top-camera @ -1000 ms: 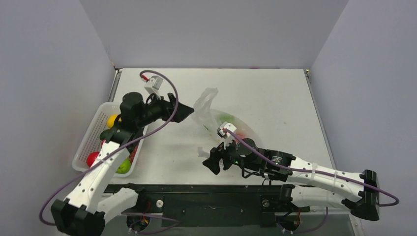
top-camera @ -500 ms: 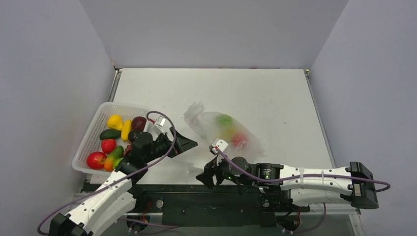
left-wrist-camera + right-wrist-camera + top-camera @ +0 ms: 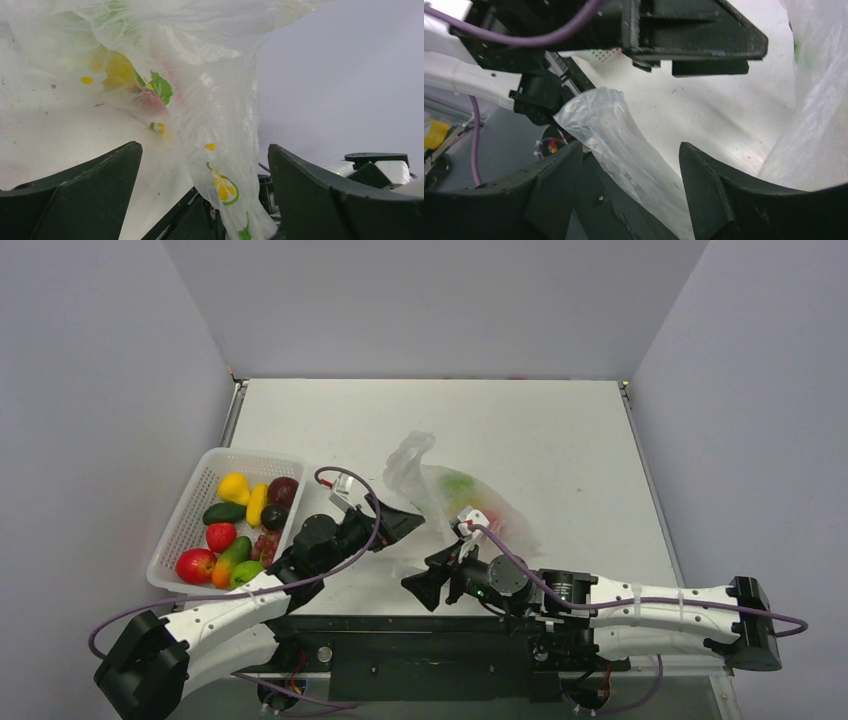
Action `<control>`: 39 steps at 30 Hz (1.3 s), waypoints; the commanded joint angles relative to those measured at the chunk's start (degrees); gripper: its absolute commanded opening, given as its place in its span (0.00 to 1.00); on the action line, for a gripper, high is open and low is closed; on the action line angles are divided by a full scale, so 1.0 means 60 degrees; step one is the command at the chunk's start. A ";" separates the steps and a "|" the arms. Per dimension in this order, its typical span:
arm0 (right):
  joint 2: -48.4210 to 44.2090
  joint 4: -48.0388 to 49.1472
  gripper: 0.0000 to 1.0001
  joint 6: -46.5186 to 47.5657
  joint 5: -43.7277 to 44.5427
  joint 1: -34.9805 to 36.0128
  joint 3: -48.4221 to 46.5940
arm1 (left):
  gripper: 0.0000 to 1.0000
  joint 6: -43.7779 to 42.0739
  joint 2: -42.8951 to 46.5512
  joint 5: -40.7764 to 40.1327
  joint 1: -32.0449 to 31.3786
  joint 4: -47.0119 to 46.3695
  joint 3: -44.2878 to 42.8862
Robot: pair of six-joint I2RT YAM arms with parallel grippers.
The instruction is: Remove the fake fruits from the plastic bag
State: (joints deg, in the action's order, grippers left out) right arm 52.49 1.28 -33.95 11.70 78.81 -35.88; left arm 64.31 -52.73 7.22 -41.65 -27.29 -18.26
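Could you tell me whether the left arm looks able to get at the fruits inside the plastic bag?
Probably not yet: the left gripper stands open right at the plastic bag, but crinkled film covers the fruits on that side.

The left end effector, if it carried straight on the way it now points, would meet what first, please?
Most likely the plastic bag: its printed film hangs right ahead of the left end effector, between the open fingers. Depth is unclear.
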 commanded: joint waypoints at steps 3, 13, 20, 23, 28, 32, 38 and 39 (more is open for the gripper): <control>-0.0172 0.0201 0.67 -0.0139 0.0421 0.0020 -0.0704 | 0.97 0.0063 -0.1280 -0.0486 -0.0500 -0.2548 -0.0363; -0.0012 -0.0101 0.54 -0.0140 0.0231 0.0013 -0.1218 | 0.79 -0.0072 -0.2263 -0.0550 -0.0764 -0.3208 -0.0460; -0.0193 -0.0077 0.55 -0.0187 0.0226 -0.0087 -0.1541 | 0.49 0.0075 -0.3249 -0.0231 -0.0775 -0.4273 -0.0613; -0.0189 -0.0115 0.54 -0.0157 0.0350 -0.0105 -0.1685 | 0.39 0.0147 -0.3599 -0.0081 -0.0777 -0.4679 -0.0779; -0.0578 -0.1886 0.56 0.0044 0.2072 -0.0308 -0.2323 | 0.14 0.0031 -0.3635 -0.0102 -0.0764 -0.4612 -0.0798; -0.0843 -0.3922 0.60 0.0249 0.2951 -0.1459 -0.3003 | 0.14 -0.0043 -0.3296 -0.0135 -0.0744 -0.4130 -0.0717; -0.0801 -0.4923 0.67 0.0732 0.1293 -0.4011 -0.2902 | 0.48 -0.0363 -0.2133 -0.0281 -0.0711 -0.2824 -0.0417; -0.0739 -0.4906 0.70 0.0815 0.1248 -0.4126 -0.2907 | 0.54 -0.0385 -0.1816 -0.0325 -0.0715 -0.2433 -0.0408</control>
State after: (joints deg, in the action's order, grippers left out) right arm 47.03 -22.74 -32.10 22.39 58.15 -52.53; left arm 63.90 -69.43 6.17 -46.06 -46.61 -20.91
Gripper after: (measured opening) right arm 0.665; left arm 0.458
